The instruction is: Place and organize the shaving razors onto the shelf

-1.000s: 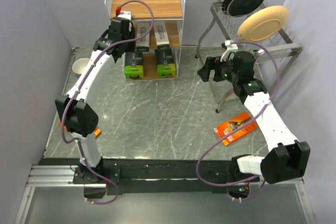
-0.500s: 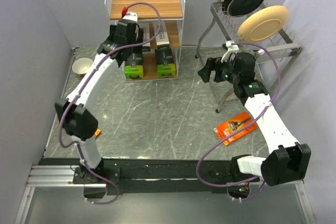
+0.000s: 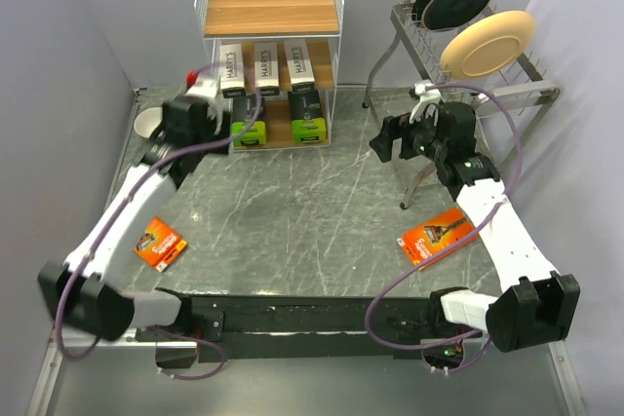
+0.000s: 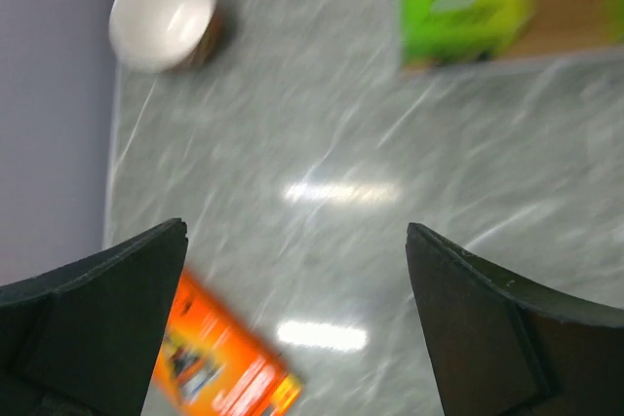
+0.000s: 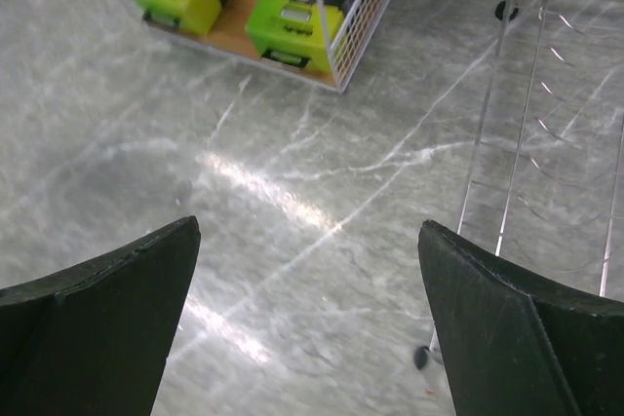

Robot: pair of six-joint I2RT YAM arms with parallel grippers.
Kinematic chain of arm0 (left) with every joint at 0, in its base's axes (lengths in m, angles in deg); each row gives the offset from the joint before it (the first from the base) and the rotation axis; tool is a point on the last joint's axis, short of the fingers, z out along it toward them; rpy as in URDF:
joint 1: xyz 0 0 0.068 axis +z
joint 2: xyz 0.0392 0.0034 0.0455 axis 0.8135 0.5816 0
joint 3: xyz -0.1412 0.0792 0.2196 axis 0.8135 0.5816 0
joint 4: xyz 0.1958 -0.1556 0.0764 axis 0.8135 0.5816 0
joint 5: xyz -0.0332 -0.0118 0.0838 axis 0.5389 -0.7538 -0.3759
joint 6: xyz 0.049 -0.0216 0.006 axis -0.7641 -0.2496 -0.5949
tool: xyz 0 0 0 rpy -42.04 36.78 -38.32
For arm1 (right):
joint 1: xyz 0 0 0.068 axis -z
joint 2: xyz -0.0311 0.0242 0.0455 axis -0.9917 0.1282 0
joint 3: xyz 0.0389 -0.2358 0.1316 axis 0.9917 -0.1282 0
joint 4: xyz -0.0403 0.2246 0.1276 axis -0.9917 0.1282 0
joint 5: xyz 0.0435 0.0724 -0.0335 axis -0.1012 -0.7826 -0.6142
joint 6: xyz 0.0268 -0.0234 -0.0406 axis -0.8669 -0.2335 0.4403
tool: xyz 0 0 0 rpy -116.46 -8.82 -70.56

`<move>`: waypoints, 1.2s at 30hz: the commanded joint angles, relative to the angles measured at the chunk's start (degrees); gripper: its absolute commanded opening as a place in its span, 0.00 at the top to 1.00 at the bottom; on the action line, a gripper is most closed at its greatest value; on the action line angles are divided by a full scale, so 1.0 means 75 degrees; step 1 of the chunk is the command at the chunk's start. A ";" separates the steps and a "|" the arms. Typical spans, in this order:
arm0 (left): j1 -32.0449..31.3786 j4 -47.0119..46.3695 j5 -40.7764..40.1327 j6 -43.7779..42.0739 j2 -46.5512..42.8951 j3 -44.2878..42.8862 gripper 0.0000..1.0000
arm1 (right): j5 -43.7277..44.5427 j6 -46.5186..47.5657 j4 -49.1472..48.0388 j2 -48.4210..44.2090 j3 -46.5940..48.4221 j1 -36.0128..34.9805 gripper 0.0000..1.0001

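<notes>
— Grey marble table [image 3: 292,207], pale walls [image 3: 78,46], and the shelf [image 3: 271,9] standing at the far edge. How far along would you say they are?

— Most of the way, I'd judge. Three white Harry's boxes [image 3: 265,67] sit side by side on the middle tier. Two black boxes with lime ends [image 3: 307,119] are on the bottom one. The top tier is bare.

— What isn't shelved yet?

— Two flat packs lie on the table: the left orange pack [image 3: 161,244] near the left edge, the right orange pack [image 3: 436,237] near the right edge.

— Are the arms carrying anything?

— No. The left gripper [image 4: 294,236] has its fingers spread wide with nothing between them, hanging over the far left part of the table, near the shelf. The right gripper [image 5: 309,226] is spread wide and empty too, in front of the dish rack [image 3: 487,94].

— So the next move?

— Probably picking up an orange pack. Each lies flat and thin, so the fingers would need to come right down to the marble and catch its edges.

— Does the overhead camera tell you everything?

— Not quite. It shows the tiers and both packs. The left wrist camera, blurred, shows its pack low at the left, plus a white bowl [image 4: 161,12] by the left edge. The right wrist camera sees only the lime ends and rack wires, not its own pack.
</notes>
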 commanded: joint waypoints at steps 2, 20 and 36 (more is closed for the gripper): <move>0.1623 -0.0039 0.0601 -0.0589 -0.1226 0.1609 0.01 | -0.0236 0.1837 0.0490 -0.0407 -0.0051 -0.0675 0.00; 0.6650 0.1628 0.0802 0.0771 0.1972 0.1622 0.01 | -0.0504 0.1781 -0.0118 0.0857 0.0523 -0.3242 0.00; 0.6888 0.0349 0.3168 0.0174 0.3682 0.1857 0.42 | 0.0281 0.0562 -0.0857 0.2522 0.1203 -0.3922 0.00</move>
